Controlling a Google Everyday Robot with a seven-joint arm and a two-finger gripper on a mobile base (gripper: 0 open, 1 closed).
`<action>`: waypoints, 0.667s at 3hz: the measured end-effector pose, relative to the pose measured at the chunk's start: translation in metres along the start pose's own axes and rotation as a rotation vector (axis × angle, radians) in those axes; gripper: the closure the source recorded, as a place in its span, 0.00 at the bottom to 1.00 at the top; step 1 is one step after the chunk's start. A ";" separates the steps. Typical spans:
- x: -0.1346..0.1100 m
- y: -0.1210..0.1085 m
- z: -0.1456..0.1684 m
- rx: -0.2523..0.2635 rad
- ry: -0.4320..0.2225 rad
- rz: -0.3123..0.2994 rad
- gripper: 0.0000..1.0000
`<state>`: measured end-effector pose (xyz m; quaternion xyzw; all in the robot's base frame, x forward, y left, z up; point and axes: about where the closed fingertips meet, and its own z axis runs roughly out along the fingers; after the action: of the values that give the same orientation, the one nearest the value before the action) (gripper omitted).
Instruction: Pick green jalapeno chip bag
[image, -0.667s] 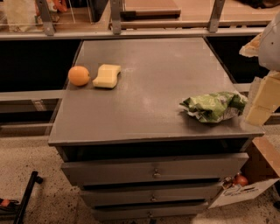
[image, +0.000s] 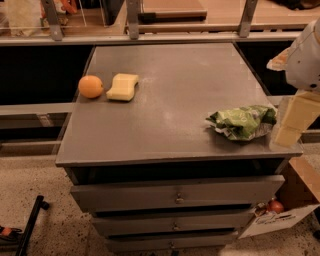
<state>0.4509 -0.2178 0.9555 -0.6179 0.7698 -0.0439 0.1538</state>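
The green jalapeno chip bag (image: 242, 122) lies crumpled on the right front part of the grey cabinet top (image: 175, 100). It is shiny green with white patches. My gripper (image: 295, 120) hangs at the right edge of the view, just right of the bag and close to it, well above the cabinet top. The white arm (image: 305, 55) rises above it. The gripper holds nothing that I can see.
An orange fruit (image: 90, 86) and a yellow sponge (image: 123, 86) sit side by side at the back left of the top. Drawers (image: 176, 196) are below the front edge. A cardboard box (image: 295, 200) stands on the floor at the right. A rail and shelves run behind.
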 end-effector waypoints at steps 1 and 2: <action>0.004 -0.006 0.040 -0.009 0.026 -0.061 0.00; 0.008 -0.009 0.081 -0.035 0.059 -0.086 0.15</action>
<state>0.4811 -0.2174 0.8793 -0.6514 0.7474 -0.0552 0.1180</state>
